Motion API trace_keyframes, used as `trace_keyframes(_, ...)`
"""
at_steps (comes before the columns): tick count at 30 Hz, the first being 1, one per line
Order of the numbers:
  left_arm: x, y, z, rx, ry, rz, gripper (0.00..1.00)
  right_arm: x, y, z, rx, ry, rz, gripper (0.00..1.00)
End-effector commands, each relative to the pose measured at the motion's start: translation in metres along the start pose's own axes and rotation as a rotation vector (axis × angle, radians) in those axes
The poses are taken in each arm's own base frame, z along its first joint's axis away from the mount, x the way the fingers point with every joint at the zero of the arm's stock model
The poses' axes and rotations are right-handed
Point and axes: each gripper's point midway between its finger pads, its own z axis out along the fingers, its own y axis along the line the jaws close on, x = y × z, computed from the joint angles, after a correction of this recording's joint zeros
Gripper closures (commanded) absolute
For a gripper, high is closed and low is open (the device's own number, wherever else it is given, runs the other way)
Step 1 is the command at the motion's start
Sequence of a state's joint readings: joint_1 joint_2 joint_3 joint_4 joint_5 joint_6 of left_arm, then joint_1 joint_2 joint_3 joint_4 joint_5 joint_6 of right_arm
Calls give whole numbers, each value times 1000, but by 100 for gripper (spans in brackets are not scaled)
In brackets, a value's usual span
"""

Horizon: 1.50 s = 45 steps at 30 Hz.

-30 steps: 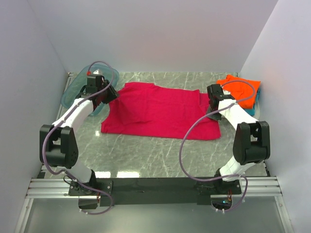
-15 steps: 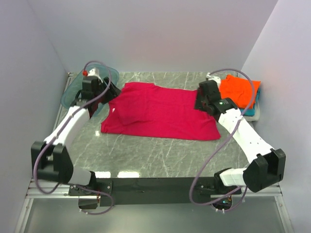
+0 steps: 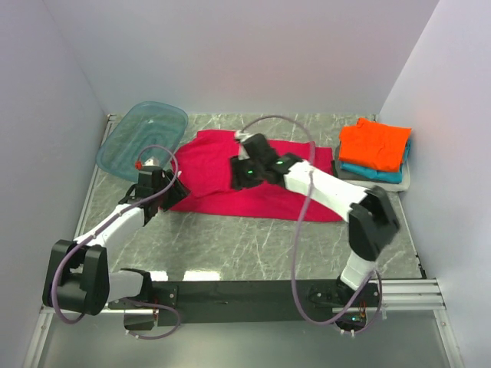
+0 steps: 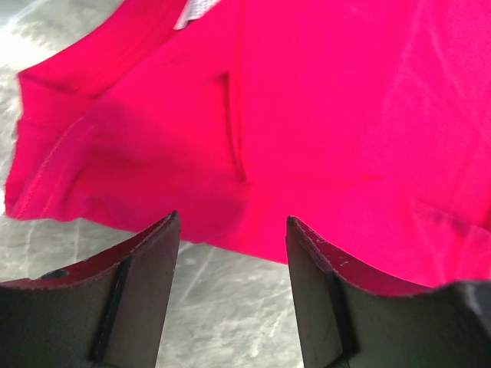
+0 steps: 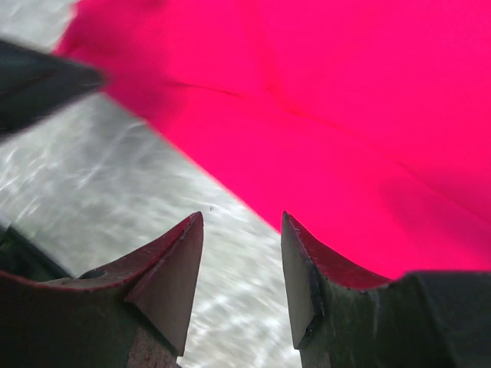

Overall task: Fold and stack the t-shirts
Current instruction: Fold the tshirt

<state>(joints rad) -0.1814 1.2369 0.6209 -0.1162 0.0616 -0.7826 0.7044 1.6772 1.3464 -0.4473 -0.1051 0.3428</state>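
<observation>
Both spread, the left claw (image 4: 230,230) and right claw (image 5: 242,222) should each pinch the near edge of the crimson t-shirt (image 3: 211,161) low, then lift together.

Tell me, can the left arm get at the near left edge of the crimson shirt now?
Probably yes: the left gripper hangs open just before the crimson shirt edge, with only bare table between.

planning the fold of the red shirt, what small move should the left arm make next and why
Probably lower the left gripper and close on the crimson shirt edge: its jaws stand open right over that near edge, gripping nothing, and the shirt lies spread on the table.
</observation>
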Motion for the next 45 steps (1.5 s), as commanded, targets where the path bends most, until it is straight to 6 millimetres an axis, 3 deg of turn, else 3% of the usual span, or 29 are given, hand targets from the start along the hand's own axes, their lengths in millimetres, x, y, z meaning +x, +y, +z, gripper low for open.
trace_keyframes(1,-12,1,5,-6,-71,-32,38,-28,65,13,-169,-67,-99,48)
trace_keyframes(6,1,28,14,-103,-54,-69,38,-31,103,42,-223,-75,-166,50)
trace_keyframes(7,5,33,16,-115,-46,-83,38,-23,105,55,-226,-52,-173,50)
trace_keyframes(9,8,34,16,-107,-45,-97,39,-28,113,65,-241,-74,-184,51)
trace_keyframes(15,17,46,14,-132,-42,-110,42,-12,119,112,-250,-38,-215,52)
trace_keyframes(26,17,58,5,-169,-54,-95,44,-12,126,149,-240,-41,-277,52)
trace_keyframes(36,16,61,3,-171,-52,-96,44,16,106,183,-119,35,-325,52)
trace_keyframes(40,15,63,2,-177,-55,-95,44,18,95,184,-60,28,-327,52)
trace_keyframes(45,15,68,3,-188,-52,-100,44,19,78,184,26,26,-328,63)
